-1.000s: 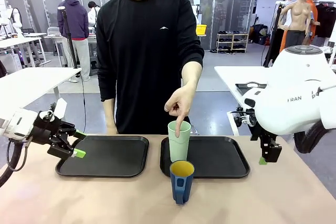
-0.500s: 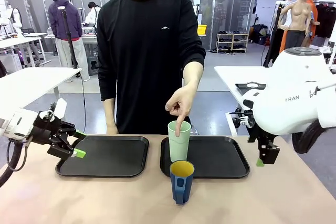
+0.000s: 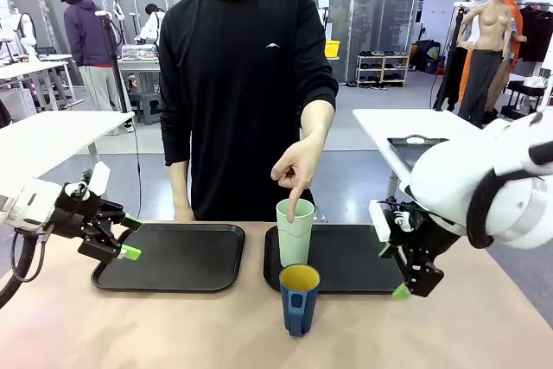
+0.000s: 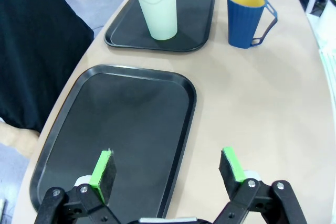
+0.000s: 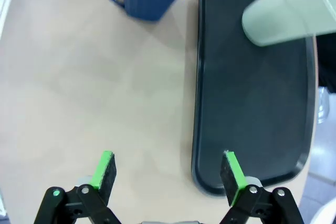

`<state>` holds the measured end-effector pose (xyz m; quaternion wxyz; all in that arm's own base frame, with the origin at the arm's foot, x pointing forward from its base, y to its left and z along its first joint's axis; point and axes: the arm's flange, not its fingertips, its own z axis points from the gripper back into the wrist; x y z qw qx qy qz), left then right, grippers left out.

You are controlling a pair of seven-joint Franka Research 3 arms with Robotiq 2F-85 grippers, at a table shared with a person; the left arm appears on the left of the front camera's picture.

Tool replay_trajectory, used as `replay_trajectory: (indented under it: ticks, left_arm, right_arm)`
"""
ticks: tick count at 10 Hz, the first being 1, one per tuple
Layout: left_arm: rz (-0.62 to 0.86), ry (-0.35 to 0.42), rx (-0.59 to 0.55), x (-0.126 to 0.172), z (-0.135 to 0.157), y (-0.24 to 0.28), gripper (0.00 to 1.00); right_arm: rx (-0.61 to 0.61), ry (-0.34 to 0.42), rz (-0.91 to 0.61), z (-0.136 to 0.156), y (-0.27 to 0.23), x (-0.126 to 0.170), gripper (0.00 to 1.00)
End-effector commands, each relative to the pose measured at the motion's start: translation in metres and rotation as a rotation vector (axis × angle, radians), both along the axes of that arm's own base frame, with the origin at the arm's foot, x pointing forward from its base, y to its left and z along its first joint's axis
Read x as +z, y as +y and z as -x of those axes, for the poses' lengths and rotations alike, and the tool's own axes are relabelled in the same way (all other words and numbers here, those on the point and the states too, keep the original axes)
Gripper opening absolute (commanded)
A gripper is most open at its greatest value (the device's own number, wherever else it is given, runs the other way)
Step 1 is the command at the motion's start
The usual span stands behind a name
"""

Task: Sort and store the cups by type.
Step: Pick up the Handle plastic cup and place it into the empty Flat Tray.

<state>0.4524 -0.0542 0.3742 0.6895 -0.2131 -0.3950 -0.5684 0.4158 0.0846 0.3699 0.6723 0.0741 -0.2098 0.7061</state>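
2 cups stand at the middle of a tan counter (image 3: pixel 173 334) shared by a person and 2 white robot arms. The mint-green tumbler (image 3: pixel 295 232) is upright on the near left corner of the right-hand black tray (image 3: pixel 363 261). The dark blue mug (image 3: pixel 299 300), yellow inside, sits on the bare counter just in front of that tray, its handle turned towards the robot. The person, in a black long-sleeved top, stands at the far side and holds a hand (image 3: pixel 296 170) over the tumbler, index finger pointing down at its rim; whether the fingertip touches the plastic cannot be told. The left jaws hang released and empty above the outer edge of the left-hand black tray (image 3: pixel 173 257), with green pads (image 4: pixel 102 169) spread wide, one over the tray and the other over the counter beside it. The right jaws, also released and holding nothing, hover by the near right corner of the right-hand tray, well apart from both cups, their pads (image 5: pixel 233 174) straddling the tray's edge
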Motion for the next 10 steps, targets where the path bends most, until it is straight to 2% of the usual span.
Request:
replay_trajectory:
  ticks: [1, 4, 6, 10]
  left_arm:
    - [0.019, -0.026, 0.001, -0.001, 0.000, -0.001, 1.00]
    - [0.019, -0.026, 0.001, -0.001, 0.000, -0.001, 1.00]
    - [0.019, -0.026, 0.001, -0.001, 0.000, -0.001, 1.00]
    - [0.019, -0.026, 0.001, -0.001, 0.000, -0.001, 1.00]
  right_arm:
    - [0.096, -0.030, -0.245, -0.011, -0.003, -0.027, 1.00]
    - [0.117, -0.042, -0.523, -0.018, -0.006, -0.044, 1.00]
    - [0.164, -0.014, -0.700, -0.023, -0.011, -0.053, 1.00]
    - [0.237, 0.002, -0.901, -0.033, -0.016, -0.069, 1.00]
